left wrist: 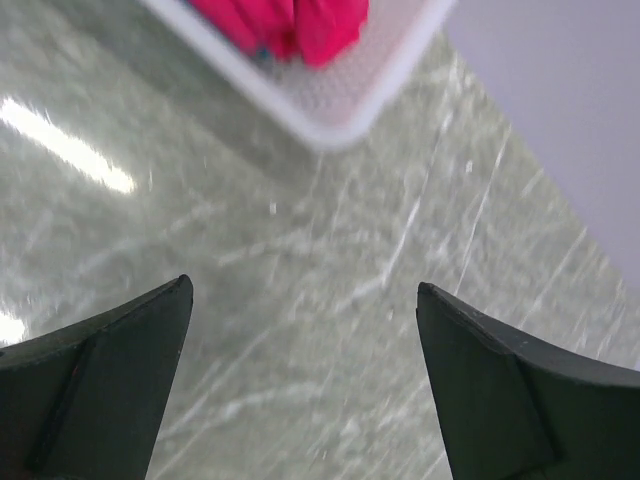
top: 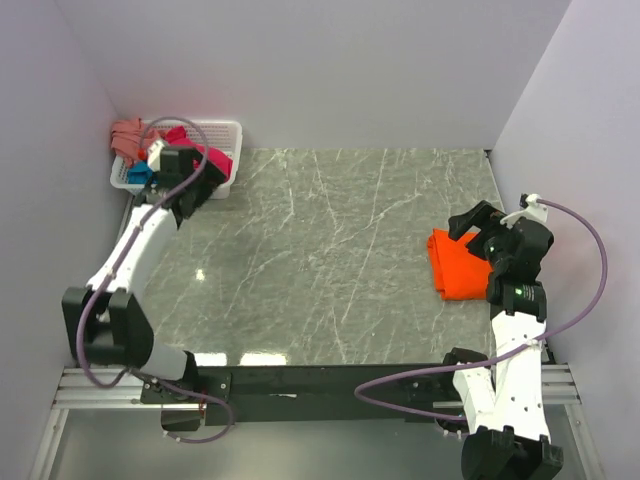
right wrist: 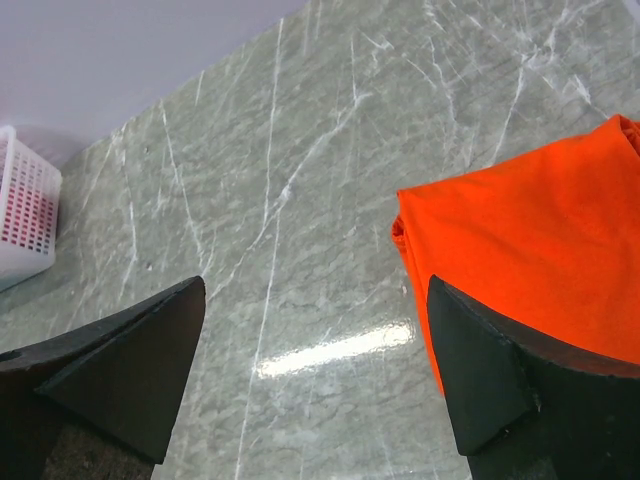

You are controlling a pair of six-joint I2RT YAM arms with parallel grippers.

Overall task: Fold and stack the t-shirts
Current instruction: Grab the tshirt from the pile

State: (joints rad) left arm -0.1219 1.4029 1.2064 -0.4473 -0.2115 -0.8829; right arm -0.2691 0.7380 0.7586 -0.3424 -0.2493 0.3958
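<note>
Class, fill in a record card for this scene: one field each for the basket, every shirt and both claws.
basket: white mesh, far left corner of the table
magenta-red t-shirt: bunched in the basket
teal t-shirt: in the basket, mostly hidden
salmon-pink t-shirt: draped over the basket's far left rim
orange t-shirt: folded, on the table's right side
left claw: open, empty, near the basket
right claw: open, empty, by the orange t-shirt

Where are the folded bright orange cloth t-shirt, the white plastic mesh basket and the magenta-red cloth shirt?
Folded bright orange cloth t-shirt [top: 458, 270]: top external view, middle of the cloth.
White plastic mesh basket [top: 226, 137]: top external view, bare far right corner.
Magenta-red cloth shirt [left wrist: 310, 22]: left wrist view, bunched fold.
</note>
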